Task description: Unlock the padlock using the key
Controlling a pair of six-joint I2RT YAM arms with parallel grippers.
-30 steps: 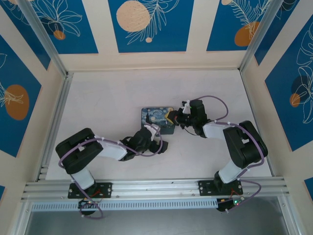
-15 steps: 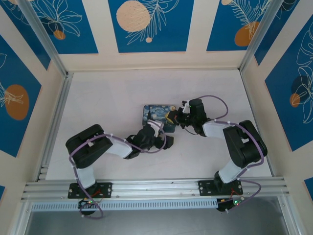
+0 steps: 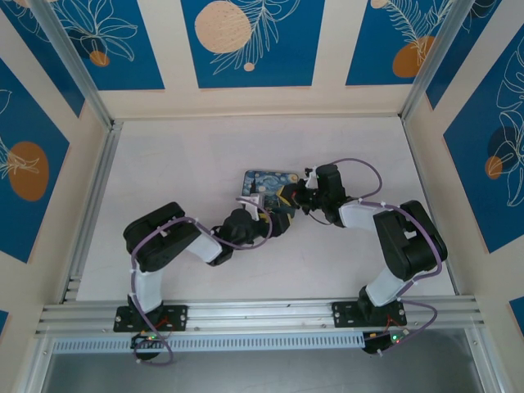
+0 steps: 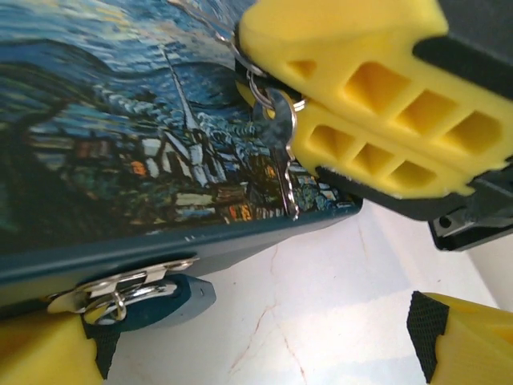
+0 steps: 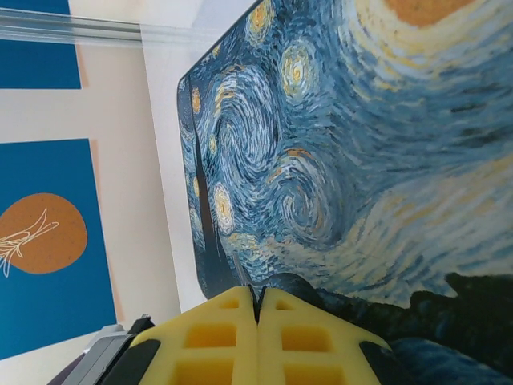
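The small blue padlock [image 4: 156, 301] hangs by its silver shackle from the hasp on the front of the Starry-Night tin [image 4: 120, 120]. My left gripper [image 4: 256, 349] is open and low on the table, its left finger [image 4: 40, 357] right beside the padlock. Over the tin's lid, my right gripper [image 4: 268, 84] is shut on the key [image 4: 282, 152], which hangs from a small ring. From above, the left gripper [image 3: 278, 225] sits at the tin's [image 3: 266, 182] near edge and the right gripper [image 3: 286, 196] at its right end. In the right wrist view the pressed-together fingertips [image 5: 258, 309] hover over the lid [image 5: 361, 144].
White tabletop [image 3: 180, 164] lies all round the tin, with blue-and-cream patterned walls [image 3: 246, 41] behind and at the sides. An aluminium rail [image 3: 262, 311] runs along the near edge by the arm bases.
My left arm has reached forward and right, up to the tin's near edge. The tin has slid a little away and to the right. The right gripper has barely moved.
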